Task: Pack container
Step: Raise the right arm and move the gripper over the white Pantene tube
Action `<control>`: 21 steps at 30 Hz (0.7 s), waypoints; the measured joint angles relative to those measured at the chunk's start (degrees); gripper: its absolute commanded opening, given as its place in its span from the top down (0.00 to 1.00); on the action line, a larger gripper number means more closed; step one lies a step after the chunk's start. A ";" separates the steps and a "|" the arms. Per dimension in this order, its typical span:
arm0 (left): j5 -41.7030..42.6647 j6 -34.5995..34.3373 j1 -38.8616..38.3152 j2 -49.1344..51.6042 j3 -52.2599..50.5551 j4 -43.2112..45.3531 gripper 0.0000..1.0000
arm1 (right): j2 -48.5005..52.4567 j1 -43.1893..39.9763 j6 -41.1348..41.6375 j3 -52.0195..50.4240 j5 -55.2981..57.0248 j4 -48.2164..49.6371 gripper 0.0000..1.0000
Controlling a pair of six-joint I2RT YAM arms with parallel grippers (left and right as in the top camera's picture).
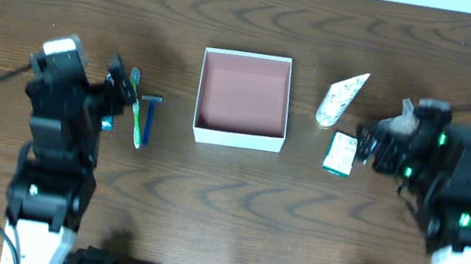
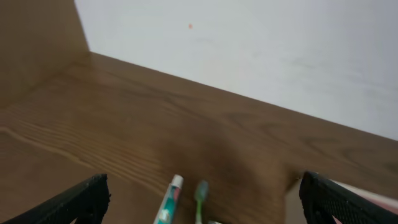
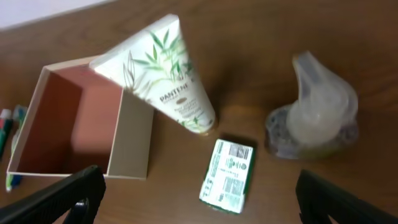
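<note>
The container [image 1: 238, 136] is a shallow, square, lidless box with thin white walls and a reddish-brown floor. It sits flat at the middle of the worktop [image 1: 223, 214], between the two arms. In the right wrist view its near wall [image 3: 131, 137] looks cream and its floor is partly blurred.

The left arm stands at the left side of the worktop. Its claw [image 2: 204, 180] is spread wide, with nothing between the dark fingers [image 2: 84, 200]. It hangs over a green toothbrush [image 1: 136, 106], which lies just beside a blue razor [image 1: 150, 117], both near the container's left wall. The right arm stands at the right side. Its claw [image 3: 198, 174] is also spread wide and grips nothing, and it hovers above a small green-and-white carton [image 3: 228, 175].

A white leaf-printed tube [image 3: 165, 74] lies at an angle near the container's right wall, and the overhead view shows a gap between them. A clear plastic bottle [image 3: 314, 118] stands right of the carton, its shape smeared. A thin white-and-teal item [image 2: 168, 202] beside the toothbrush head is cut off by the frame edge, and I cannot tell what it is. Only the fingertips show in either wrist view.
</note>
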 measured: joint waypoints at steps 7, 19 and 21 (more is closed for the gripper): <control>-0.02 1.42 7.17 8.61 7.74 -6.23 0.02 | 11.76 0.00 -2.93 16.83 -0.13 -7.58 0.01; 1.57 1.64 12.39 11.30 8.59 -9.25 0.02 | 12.44 0.04 -3.26 18.12 -3.56 -9.07 0.01; 1.60 1.64 12.37 11.30 8.59 -9.25 0.02 | 12.72 0.20 -3.26 18.38 -3.96 -9.40 0.01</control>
